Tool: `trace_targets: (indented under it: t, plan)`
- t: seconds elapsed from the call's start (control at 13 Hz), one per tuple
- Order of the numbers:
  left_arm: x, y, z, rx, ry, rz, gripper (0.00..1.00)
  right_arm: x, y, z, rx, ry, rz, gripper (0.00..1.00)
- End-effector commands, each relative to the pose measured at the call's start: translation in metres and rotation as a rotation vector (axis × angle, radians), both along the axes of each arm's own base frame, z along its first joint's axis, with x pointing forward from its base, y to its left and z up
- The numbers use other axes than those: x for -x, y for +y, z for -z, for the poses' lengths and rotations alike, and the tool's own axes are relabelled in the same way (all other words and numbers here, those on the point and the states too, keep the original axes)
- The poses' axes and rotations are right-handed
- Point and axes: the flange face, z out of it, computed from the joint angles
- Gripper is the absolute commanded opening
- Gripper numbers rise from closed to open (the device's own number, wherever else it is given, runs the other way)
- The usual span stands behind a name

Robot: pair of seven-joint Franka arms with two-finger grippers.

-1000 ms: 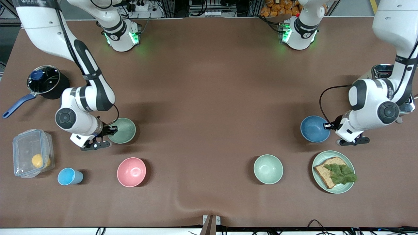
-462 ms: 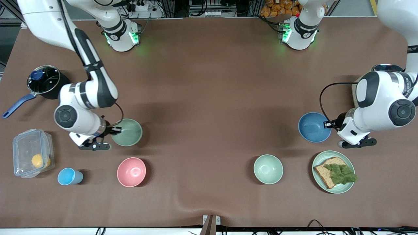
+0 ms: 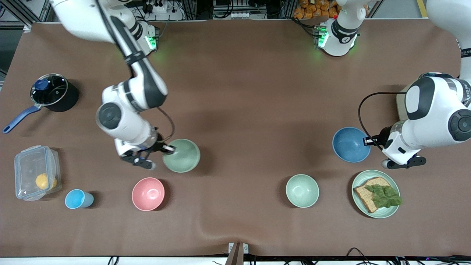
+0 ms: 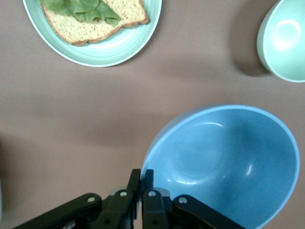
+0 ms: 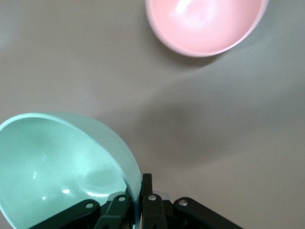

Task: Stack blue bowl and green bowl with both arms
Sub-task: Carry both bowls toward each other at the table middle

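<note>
Both bowls look light and rigid, best pinched by the rim: the right gripper (image 3: 166, 148) clamps the green bowl (image 3: 182, 156) over mid-table, the left gripper (image 3: 369, 141) the blue bowl (image 3: 349, 144) near the sandwich plate (image 3: 394, 210).

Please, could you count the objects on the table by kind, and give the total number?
Bowls: 4 (medium-blue bowl in left gripper, mint-green bowl in right gripper, second mint-green bowl, pink bowl)
Plates: 1 (pale green plate with bread and lettuce)
Cups: 1 (light-blue cup)
Pots: 1 (black lidded saucepan)
Boxes: 1 (clear plastic box)
Total: 8
</note>
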Motion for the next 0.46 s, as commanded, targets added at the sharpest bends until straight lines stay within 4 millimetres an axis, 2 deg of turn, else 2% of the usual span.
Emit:
trace_targets:
  t: [0.0, 0.23, 0.31, 0.38]
  plan:
    - [-0.003, -0.016, -0.018, 0.029, -0.006, -0.033, 0.0, 0.005, 0.054, 0.018, -0.059, -0.029, 0.144, 0.0]
    - [-0.011, -0.024, -0.04, 0.099, -0.002, -0.06, 0.0, 0.012, 0.126, 0.046, -0.115, -0.01, 0.334, 0.0]
    - [-0.011, -0.026, -0.042, 0.105, 0.002, -0.065, 0.0, 0.023, 0.155, 0.059, -0.12, 0.01, 0.369, 0.0]
    - [-0.011, -0.026, -0.043, 0.104, 0.0, -0.074, 0.0, 0.026, 0.167, 0.072, -0.128, 0.026, 0.424, 0.0]
